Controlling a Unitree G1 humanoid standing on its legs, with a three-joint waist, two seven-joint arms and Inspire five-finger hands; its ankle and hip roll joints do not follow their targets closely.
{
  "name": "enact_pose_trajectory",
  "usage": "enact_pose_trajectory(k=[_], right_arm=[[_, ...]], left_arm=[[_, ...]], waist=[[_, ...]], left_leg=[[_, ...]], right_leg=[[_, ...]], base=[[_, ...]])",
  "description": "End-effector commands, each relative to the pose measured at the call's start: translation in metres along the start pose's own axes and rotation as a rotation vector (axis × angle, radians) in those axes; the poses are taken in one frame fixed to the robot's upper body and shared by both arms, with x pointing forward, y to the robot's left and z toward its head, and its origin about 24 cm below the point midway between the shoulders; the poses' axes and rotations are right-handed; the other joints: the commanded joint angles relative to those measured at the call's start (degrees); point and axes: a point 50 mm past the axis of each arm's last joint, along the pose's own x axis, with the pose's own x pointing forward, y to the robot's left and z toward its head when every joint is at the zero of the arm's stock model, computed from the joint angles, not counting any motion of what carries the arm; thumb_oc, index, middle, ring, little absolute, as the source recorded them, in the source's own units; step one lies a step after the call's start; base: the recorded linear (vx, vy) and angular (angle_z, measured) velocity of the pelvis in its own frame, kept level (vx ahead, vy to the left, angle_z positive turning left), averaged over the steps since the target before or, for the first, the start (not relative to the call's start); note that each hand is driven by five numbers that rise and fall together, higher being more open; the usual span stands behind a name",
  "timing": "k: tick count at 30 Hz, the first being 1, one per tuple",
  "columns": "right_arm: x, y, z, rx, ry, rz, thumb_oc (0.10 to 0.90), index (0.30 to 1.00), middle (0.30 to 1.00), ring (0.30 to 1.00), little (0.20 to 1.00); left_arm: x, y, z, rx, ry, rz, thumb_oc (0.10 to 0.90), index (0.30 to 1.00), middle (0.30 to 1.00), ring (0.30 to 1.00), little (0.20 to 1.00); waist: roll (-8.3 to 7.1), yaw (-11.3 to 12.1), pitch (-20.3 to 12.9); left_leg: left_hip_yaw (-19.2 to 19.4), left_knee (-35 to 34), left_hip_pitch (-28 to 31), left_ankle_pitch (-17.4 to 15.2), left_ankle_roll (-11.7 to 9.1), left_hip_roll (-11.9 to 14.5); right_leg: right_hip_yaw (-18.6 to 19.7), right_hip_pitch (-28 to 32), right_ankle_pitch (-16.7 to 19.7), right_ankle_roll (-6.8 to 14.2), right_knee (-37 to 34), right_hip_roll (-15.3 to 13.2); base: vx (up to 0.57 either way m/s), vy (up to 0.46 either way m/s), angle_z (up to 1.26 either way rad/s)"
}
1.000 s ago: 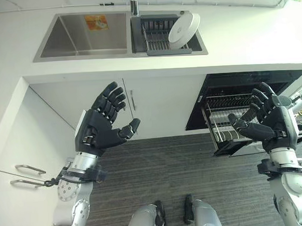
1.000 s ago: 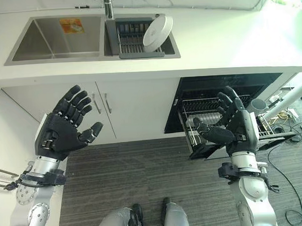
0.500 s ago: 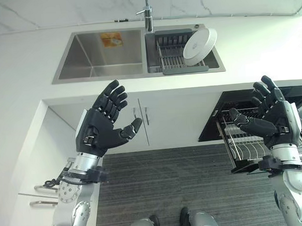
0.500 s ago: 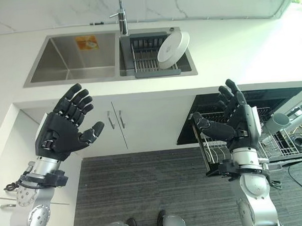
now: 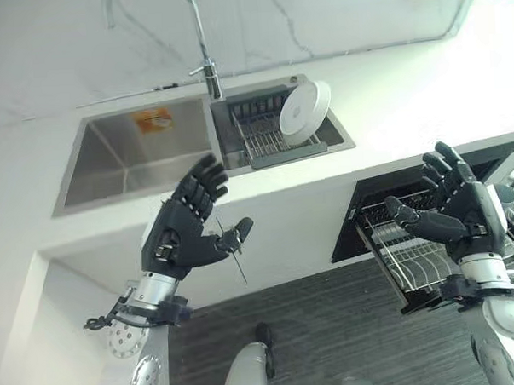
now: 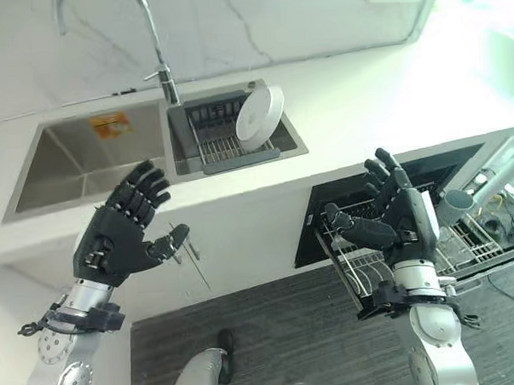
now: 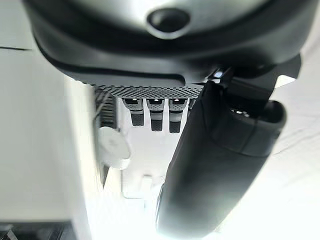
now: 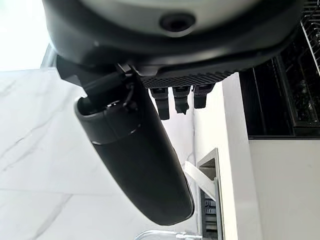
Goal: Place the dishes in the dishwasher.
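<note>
1. The round white plate [image 5: 305, 111] leans on edge in the dark wire drying rack [image 5: 267, 139] inside the steel sink [image 5: 128, 160].
2. The left hand [image 5: 184, 234] is raised, fingers spread wide, holding nothing.
3. The right hand [image 5: 458, 211], likewise splayed and empty, hovers above the pulled-out wire dishwasher rack [image 5: 413, 254].

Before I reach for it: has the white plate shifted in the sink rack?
No. The white plate leans at the same end of the sink rack; the camera moved.

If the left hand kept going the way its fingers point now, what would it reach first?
Probably the countertop front edge, then the sink. The open left hand points up and forward over it, though depth is hard to judge.
</note>
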Motion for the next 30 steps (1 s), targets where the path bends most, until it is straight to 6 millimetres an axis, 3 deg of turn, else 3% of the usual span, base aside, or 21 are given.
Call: enact_pose_trajectory(k=[1, 10, 12, 13, 14, 15, 19, 23, 25, 30], right_arm=[[0.020, 0.005, 0.048, 0.065, -0.322, 0.020, 0.800, 0.900, 0.900, 0.900, 0.900], [0.019, 0.008, 0.052, 0.119, -0.367, -0.008, 0.800, 0.900, 0.900, 0.900, 0.900], [0.021, 0.011, 0.054, 0.139, -0.383, -0.002, 0.800, 0.900, 0.900, 0.900, 0.900], [0.022, 0.014, 0.055, 0.146, -0.394, 0.004, 0.800, 0.900, 0.900, 0.900, 0.900], [0.022, 0.019, 0.057, 0.146, -0.416, 0.018, 0.800, 0.900, 0.900, 0.900, 0.900], [0.022, 0.023, 0.057, 0.154, -0.429, 0.038, 0.800, 0.900, 0.900, 0.900, 0.900], [0.025, 0.027, 0.056, 0.200, -0.437, 0.105, 0.800, 0.900, 0.900, 0.900, 0.900], [0.031, 0.027, 0.058, 0.299, -0.457, 0.137, 0.800, 0.900, 0.900, 0.900, 0.900], [0.032, 0.030, 0.058, 0.325, -0.455, 0.152, 0.800, 0.900, 0.900, 0.900, 0.900], [0.033, 0.032, 0.060, 0.296, -0.432, 0.216, 0.800, 0.900, 0.900, 0.900, 0.900]], left_arm=[[0.019, -0.012, 0.054, 0.076, -0.323, -0.090, 0.800, 0.900, 0.900, 0.900, 0.900], [0.028, -0.023, 0.068, 0.120, -0.387, -0.214, 0.800, 0.900, 0.900, 0.900, 0.900], [0.028, -0.024, 0.071, 0.128, -0.409, -0.236, 0.800, 0.900, 0.900, 0.900, 0.900], [0.028, -0.025, 0.074, 0.130, -0.419, -0.248, 0.800, 0.900, 0.900, 0.900, 0.900], [0.028, -0.027, 0.075, 0.140, -0.428, -0.269, 0.800, 0.900, 0.900, 0.900, 0.900], [0.028, -0.029, 0.075, 0.149, -0.430, -0.271, 0.800, 0.900, 0.900, 0.900, 0.900], [0.034, -0.027, 0.076, 0.158, -0.423, -0.259, 0.800, 0.900, 0.900, 0.900, 0.900], [0.040, -0.026, 0.074, 0.165, -0.404, -0.258, 0.800, 0.900, 0.900, 0.900, 0.900], [0.041, -0.026, 0.073, 0.163, -0.394, -0.243, 0.800, 0.900, 0.900, 0.900, 0.900], [0.035, -0.022, 0.069, 0.135, -0.370, -0.193, 0.800, 0.900, 0.900, 0.900, 0.900]], waist=[[-1.03, 1.07, -3.66], [-3.18, 2.68, -5.08], [-3.33, 3.29, -5.32], [-3.28, 3.50, -5.41], [-2.47, 3.12, -5.32], [-2.08, 2.83, -5.02], [-1.73, 2.32, -3.82], [-3.71, 0.76, -2.34], [-3.91, 0.59, -2.06], [-4.55, 0.64, -3.11]], left_leg=[[-0.71, -2.62, 2.74, -5.29, -1.22, 2.95], [-0.89, -2.62, 3.85, -7.61, 1.75, 0.17], [-1.48, -2.62, 4.10, -8.02, 2.47, -0.56], [-2.31, -2.62, 4.31, -8.34, 3.10, -1.14], [-4.28, -2.62, 5.71, -9.14, 3.99, -1.79], [-4.66, -2.62, 6.45, -9.42, 4.14, -1.80], [-3.21, -2.62, 7.42, -9.52, 3.46, -0.55], [-0.81, -2.62, 9.65, -11.85, 3.33, -0.23], [-0.38, -2.62, 10.72, -12.51, 3.41, 0.28], [1.86, -2.62, 11.72, -13.17, 2.60, 3.15]], right_leg=[[-7.46, -1.20, 2.20, -0.69, -2.92, 6.00], [-10.87, -1.82, 4.10, 1.89, -2.92, 2.43], [-11.99, -1.63, 5.93, 2.82, -2.92, 1.90], [-12.26, -0.95, 8.00, 3.46, -2.92, 2.06], [-12.16, -2.05, 13.88, 4.05, -0.40, 3.01], [-11.69, -3.97, 14.44, 3.82, 1.91, 2.92], [-13.08, -6.84, 14.25, 2.91, -2.92, 0.86], [-8.13, -17.76, 18.71, 6.11, -2.92, -5.08], [-7.86, -19.92, 19.97, 6.39, -2.92, -5.77], [-9.22, -18.91, 16.65, 6.50, -2.92, -4.83]], base=[[0.20, 0.115, -0.24], [0.13, 0.102, 0.08], [0.07, 0.100, -0.02], [0.16, 0.163, -0.10], [0.17, 0.172, -0.10], [0.14, 0.130, 0.05], [0.06, -0.069, -0.09], [0.10, -0.333, -0.09], [0.15, -0.276, 0.19], [0.15, -0.311, 0.19]])
